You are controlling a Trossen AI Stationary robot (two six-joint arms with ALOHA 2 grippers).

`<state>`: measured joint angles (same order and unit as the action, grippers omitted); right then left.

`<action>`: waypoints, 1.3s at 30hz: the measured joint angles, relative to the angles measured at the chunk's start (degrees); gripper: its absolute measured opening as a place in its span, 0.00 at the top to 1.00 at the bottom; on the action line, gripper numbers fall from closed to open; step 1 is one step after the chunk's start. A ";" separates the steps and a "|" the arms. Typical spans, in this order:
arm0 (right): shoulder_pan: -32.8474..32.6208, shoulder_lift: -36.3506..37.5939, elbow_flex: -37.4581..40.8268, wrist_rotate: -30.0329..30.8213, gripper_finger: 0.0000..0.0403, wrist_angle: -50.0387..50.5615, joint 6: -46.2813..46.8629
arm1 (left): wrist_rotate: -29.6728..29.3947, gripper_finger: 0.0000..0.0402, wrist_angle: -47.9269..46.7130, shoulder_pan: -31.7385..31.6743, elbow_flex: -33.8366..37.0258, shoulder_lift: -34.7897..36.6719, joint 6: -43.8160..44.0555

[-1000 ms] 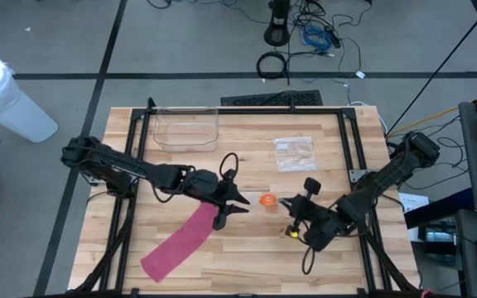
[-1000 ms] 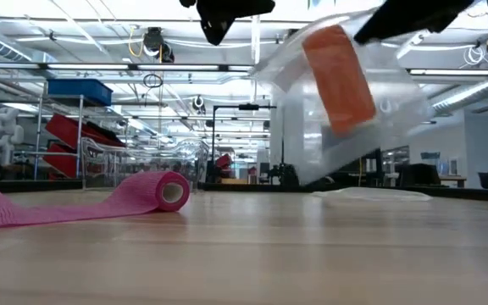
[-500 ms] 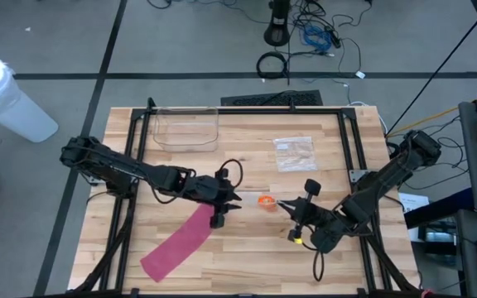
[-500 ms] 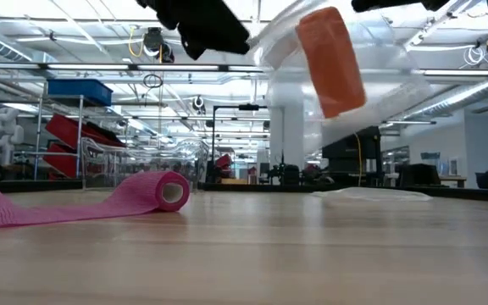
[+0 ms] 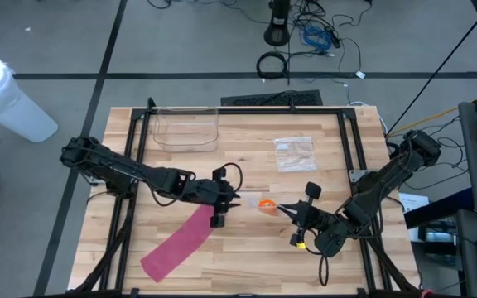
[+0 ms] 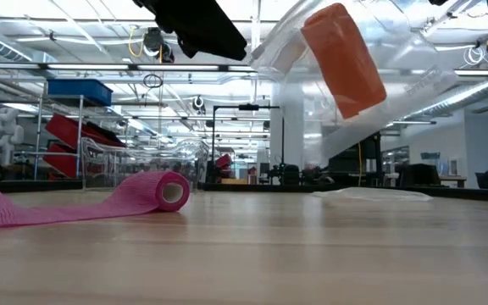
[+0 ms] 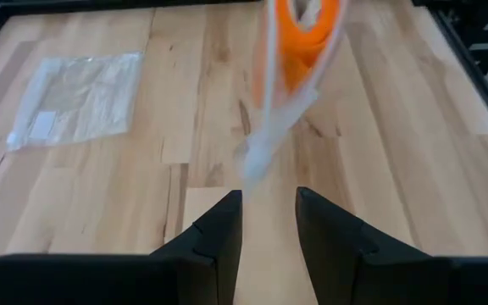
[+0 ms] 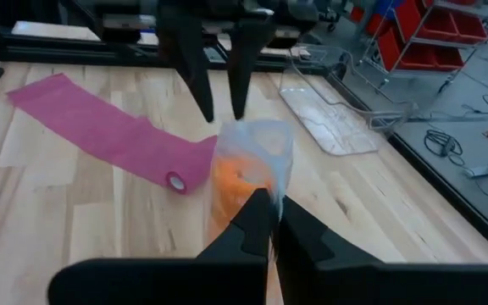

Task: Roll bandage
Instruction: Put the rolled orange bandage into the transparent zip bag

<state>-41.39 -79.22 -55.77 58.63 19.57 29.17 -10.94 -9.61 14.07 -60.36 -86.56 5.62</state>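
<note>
A pink bandage (image 5: pixel 180 242) lies on the table, its far end wound into a small roll (image 5: pixel 217 220) that rests on its side; it also shows in the low view (image 6: pixel 164 191). A clear plastic bag (image 8: pixel 257 140) holds an orange bandage roll (image 5: pixel 265 203). My right gripper (image 5: pixel 288 208) is shut on this bag and holds it above the table. My left gripper (image 5: pixel 232 199) is open just to the left of the bag, above the pink roll. Its fingers (image 7: pixel 223 224) point at the bag and touch nothing. My right gripper pinches the clear bag's edge (image 8: pixel 263 188) between its two shut fingers. It comes about level from the table's right side. The bag is lifted clear of the table and tilted, with the orange roll (image 6: pixel 344 58) inside it.
A clear plastic container (image 5: pixel 187 128) stands at the table's far side. A flat clear bag (image 5: pixel 294 153) lies right of it. Bare wood lies near the table's front edge, right of the pink strip.
My left gripper has drawn back a little toward the table's left, away from the bag. My right gripper has raised and tipped the bag, so the orange roll hangs higher and more slanted. The pink bandage has stayed still.
</note>
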 joint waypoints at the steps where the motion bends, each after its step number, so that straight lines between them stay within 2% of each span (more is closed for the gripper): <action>1: -0.02 0.00 0.00 0.04 1.00 -0.62 -0.60 | 0.02 0.71 -0.08 -0.01 0.00 -0.24 -0.03; 7: -0.14 0.00 0.02 0.68 1.00 -4.72 -5.16 | -0.02 0.71 0.16 -0.55 0.00 -2.94 -0.02; 10: -0.95 0.00 0.02 3.17 1.00 -5.47 -6.31 | -0.33 0.71 0.09 -1.06 0.02 -3.26 -0.02; 18: -1.92 0.04 0.02 4.33 1.00 -5.95 -6.50 | 0.43 0.71 9.77 -0.56 0.02 -3.62 -3.58; 26: -1.90 0.07 0.02 4.33 1.00 -6.68 -7.32 | 0.81 0.71 10.85 -0.27 0.00 -5.98 -5.07; 29: -1.90 0.07 0.02 4.35 1.00 -7.81 -8.18 | 0.81 0.76 10.93 -0.49 0.02 -6.00 -5.09; 34: -1.90 0.09 0.02 4.31 1.00 -8.15 -8.88 | 1.01 0.95 10.91 -0.55 0.02 -5.97 -6.77; 36: -1.90 0.09 0.02 3.71 1.00 -8.04 -8.79 | 1.49 0.97 10.90 -0.55 0.02 -5.95 -7.51; 39: -1.81 0.13 0.02 -2.48 1.00 -5.73 -6.76 | 1.57 0.96 10.65 -0.41 0.02 -5.95 -7.49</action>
<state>-43.20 -79.09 -55.75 56.15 13.84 22.41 -9.37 1.04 13.66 -60.34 -92.51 -1.87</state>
